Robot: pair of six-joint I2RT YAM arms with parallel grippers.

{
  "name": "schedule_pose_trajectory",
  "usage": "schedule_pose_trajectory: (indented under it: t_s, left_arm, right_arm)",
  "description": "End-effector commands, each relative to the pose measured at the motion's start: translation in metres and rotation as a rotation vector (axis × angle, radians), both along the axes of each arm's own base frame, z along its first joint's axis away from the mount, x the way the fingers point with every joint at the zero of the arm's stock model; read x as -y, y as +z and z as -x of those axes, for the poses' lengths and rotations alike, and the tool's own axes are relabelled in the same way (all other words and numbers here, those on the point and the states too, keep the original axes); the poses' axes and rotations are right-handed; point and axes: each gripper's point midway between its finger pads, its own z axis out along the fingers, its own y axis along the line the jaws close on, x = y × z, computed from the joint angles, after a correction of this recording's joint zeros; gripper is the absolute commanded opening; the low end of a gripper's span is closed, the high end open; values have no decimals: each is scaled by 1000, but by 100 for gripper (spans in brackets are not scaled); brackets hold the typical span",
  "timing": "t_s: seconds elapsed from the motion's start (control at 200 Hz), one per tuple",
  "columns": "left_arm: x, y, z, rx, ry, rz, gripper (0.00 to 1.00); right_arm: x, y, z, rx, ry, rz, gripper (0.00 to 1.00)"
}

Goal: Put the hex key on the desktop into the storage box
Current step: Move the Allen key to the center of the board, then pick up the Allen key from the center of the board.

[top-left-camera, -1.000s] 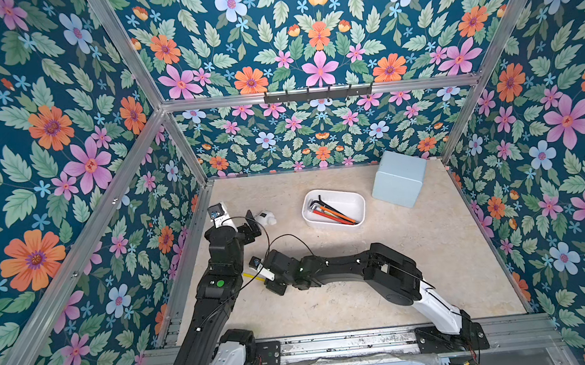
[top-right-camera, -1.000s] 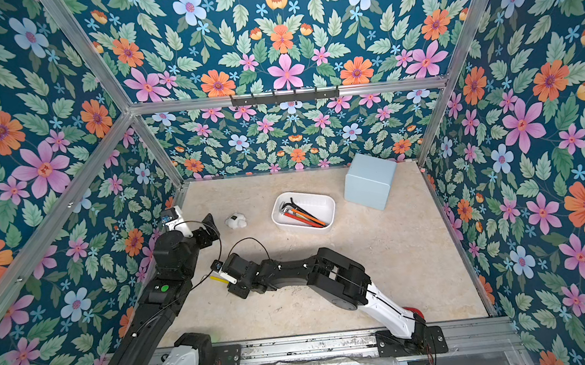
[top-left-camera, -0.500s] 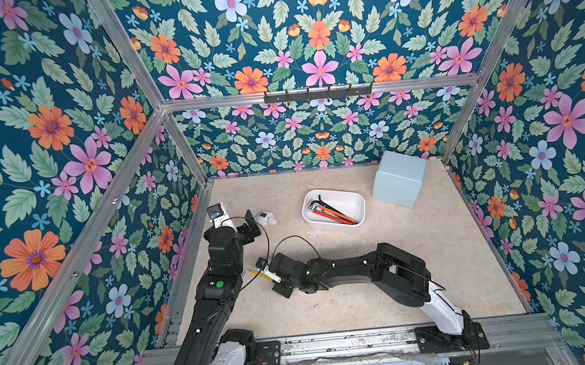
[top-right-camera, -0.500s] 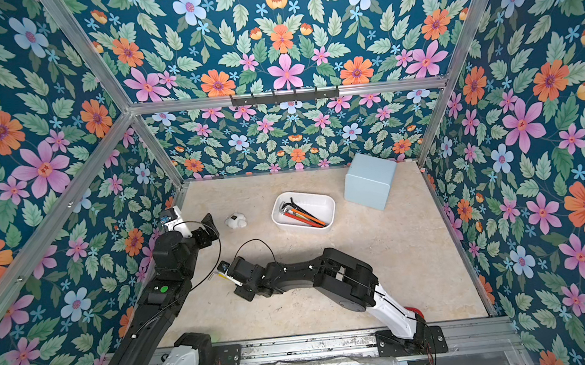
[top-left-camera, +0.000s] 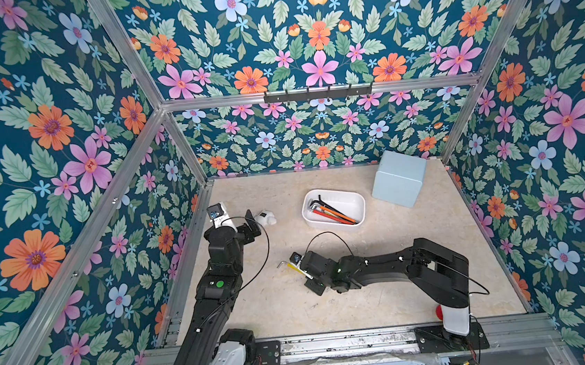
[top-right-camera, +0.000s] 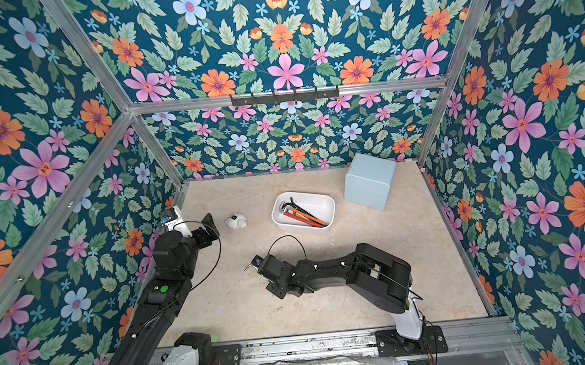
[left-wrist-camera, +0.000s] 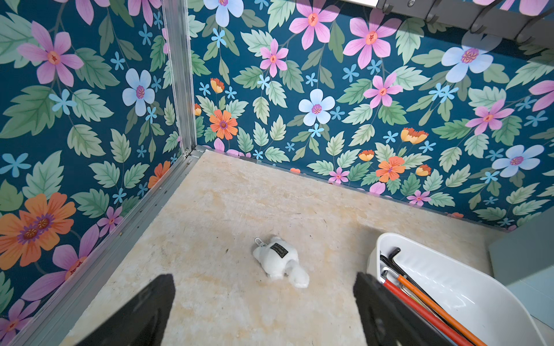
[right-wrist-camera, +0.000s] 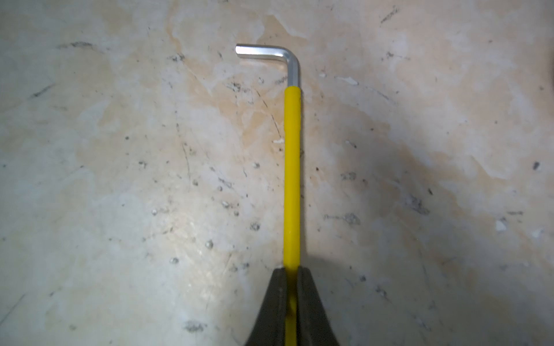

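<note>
Since a second ago your right gripper (right-wrist-camera: 291, 271) has gone from part-open to pressed together on the hex key (right-wrist-camera: 292, 179). It has also drawn a little rightward, away from the left arm.

At the left, your left gripper (left-wrist-camera: 263, 275) hovers spread and empty above a small white plush toy (left-wrist-camera: 277, 257).

At mid-table the right jaws pinch the tail of the key's yellow sleeve, with the bent steel end sticking out ahead. The key sits low over the desktop (top-left-camera: 415, 237), and the wrist view doesn't quite show whether it is clear of the surface.

Lift straight up first and keep the key level, so the long overhang doesn't sag or slip. Then carry it back and to the right.

There the storage box (top-left-camera: 352, 201) already holds other keys (top-left-camera: 329, 212) in red, orange and black, so lay yours along them.

Further right stands a pale blue box (top-left-camera: 397, 181); what is inside it, if anything, doesn't show.
</note>
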Motion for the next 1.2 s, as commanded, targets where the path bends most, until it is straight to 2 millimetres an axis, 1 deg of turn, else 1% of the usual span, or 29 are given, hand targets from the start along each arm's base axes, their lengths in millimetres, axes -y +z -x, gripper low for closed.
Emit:
schedule_pose_trajectory:
  t_s: [0.0, 0.135, 0.29, 0.35, 0.505, 0.64, 0.815, 0.855, 0.875, 0.925, 0.97, 1.09, 1.195]
  left_arm:
    - [0, 8, -1, 23, -1, 3, 99]
    - [0, 8, -1, 22, -1, 3, 99]
    - [0, 8, 0, 25, 1, 3, 99]
    - [-1, 8, 0, 25, 2, 3, 99]
    - [-1, 8, 2, 27, 4, 3, 99]
    - [-1, 10, 2, 32, 4, 3, 100]
    - [-2, 9, 3, 31, 7, 3, 99]
    - [-2, 10, 3, 31, 7, 3, 99]
    - [-2, 10, 3, 32, 8, 3, 99]
    - [-2, 9, 3, 31, 8, 3, 99]
    - [-2, 9, 3, 30, 8, 2, 99]
    - [-2, 10, 3, 32, 8, 3, 99]
    - [-2, 10, 3, 32, 7, 3, 99]
  right_arm:
    - [20, -6, 5, -29, -21, 65, 0]
    - [34, -16, 14, -89, -16, 149, 0]
    - [41, -24, 21, -143, -14, 232, 0]
    - [41, -24, 21, -156, -12, 249, 0]
    - [39, -26, 26, -217, 1, 292, 7]
    - [42, -33, 33, -293, 17, 344, 18]
    - [46, -41, 41, -366, 24, 380, 27]
    - [48, -42, 41, -375, 23, 391, 27]
    - [48, -43, 42, -377, 22, 395, 24]
    - [49, -44, 43, -381, 20, 398, 10]
    - [49, -44, 43, -385, 20, 397, 0]
    - [52, -43, 42, -380, 9, 404, 0]
    - [53, -36, 34, -359, -13, 382, 0]
